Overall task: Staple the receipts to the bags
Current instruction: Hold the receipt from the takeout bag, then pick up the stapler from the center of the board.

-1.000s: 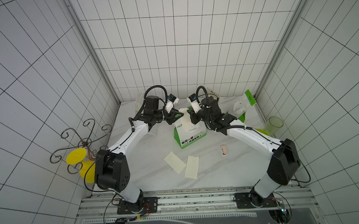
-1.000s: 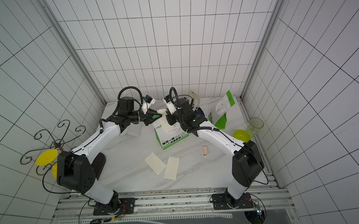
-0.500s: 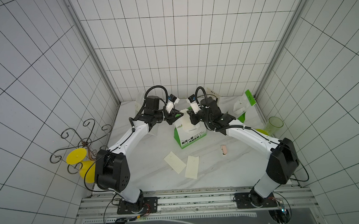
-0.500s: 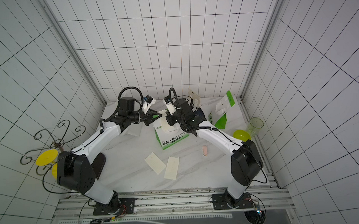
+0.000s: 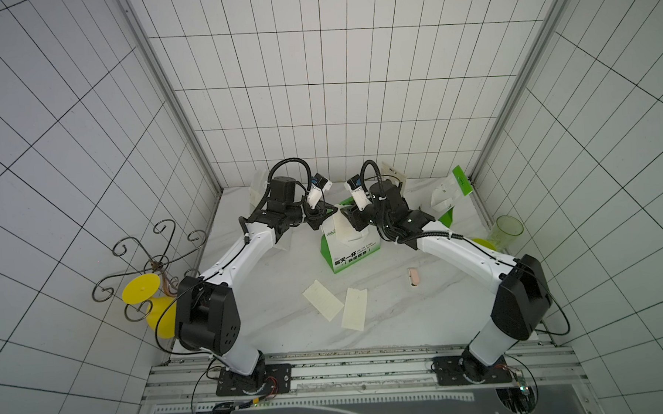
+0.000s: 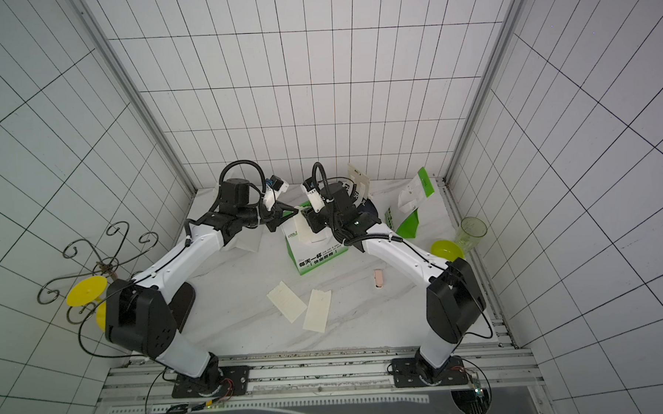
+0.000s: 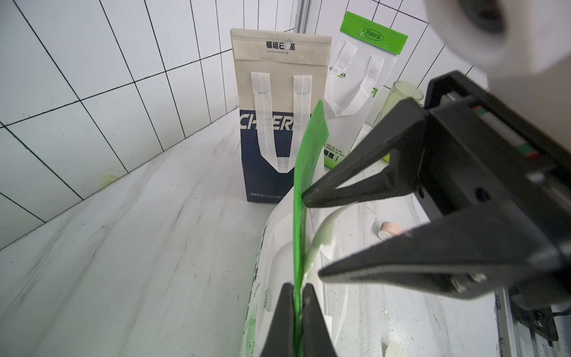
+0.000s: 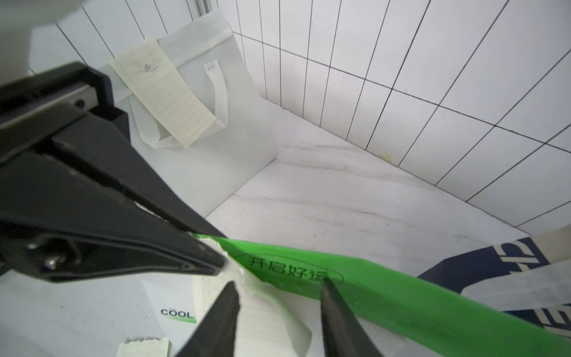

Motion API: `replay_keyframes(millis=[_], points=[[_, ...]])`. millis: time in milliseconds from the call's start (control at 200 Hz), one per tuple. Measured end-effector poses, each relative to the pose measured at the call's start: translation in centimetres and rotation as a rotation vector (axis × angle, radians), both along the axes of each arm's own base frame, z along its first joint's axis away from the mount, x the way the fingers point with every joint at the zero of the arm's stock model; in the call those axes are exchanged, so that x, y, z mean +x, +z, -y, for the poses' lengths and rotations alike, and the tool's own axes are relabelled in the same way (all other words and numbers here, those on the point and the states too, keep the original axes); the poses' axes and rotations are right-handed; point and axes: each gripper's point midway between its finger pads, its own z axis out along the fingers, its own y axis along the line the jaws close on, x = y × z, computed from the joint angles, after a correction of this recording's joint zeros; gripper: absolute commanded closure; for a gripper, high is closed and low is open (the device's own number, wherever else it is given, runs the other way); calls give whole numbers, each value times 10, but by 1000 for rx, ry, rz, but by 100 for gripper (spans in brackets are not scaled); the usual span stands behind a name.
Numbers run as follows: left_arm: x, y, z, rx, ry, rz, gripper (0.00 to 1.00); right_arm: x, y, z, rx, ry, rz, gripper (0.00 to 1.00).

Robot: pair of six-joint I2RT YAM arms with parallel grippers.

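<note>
Left pincer (image 7: 297,287) clamps the bag top; right pincer (image 8: 278,282) stands open next to it.

The left pincer is fully closed on the green top strip (image 7: 309,148) of the green-and-white bag (image 5: 353,249), which stands between both pincers. The right pincer has its jaws parted and holds nothing; one of its tips is against the same strip. A hanging receipt (image 5: 344,230) lies on the front of this bag, just under the right pincer. Beyond the left pincer's tips stand the navy bag (image 7: 259,182) and a second green bag (image 7: 355,77). Beyond the right pincer's tips leans the white bag (image 8: 241,139), with a receipt slip (image 8: 163,95) on its front. A loose receipt (image 5: 322,300) and a second loose receipt (image 5: 354,309) lie flat on the table (image 5: 272,295), well apart from both pincers, toward the arm bases.
</note>
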Motion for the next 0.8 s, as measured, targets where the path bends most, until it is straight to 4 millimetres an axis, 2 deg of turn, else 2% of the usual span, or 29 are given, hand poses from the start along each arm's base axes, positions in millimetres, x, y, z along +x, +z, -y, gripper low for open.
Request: replay_keyframes(millis=[110,210,270,345,505,560,675,800], points=[[1,0,3,13,15,7,100,-6,28,16,77,-38,25,45],[3,1,3,22,46,8,100,-22,51,55,166,-116,39,44],[4,2,2,24,71,4,100,-28,49,80,206,-174,22,43],[7,4,0,23,106,4,100,-34,27,106,219,-247,-43,43],[3,5,-7,5,178,-5,100,-47,-69,155,114,-413,-303,43],[0,5,-5,6,188,-7,100,-55,-93,168,75,-456,-384,43],[-7,4,11,24,183,4,100,-67,-122,191,21,-528,-499,42],[-13,4,21,33,177,9,100,-76,-149,202,-38,-567,-599,42]])
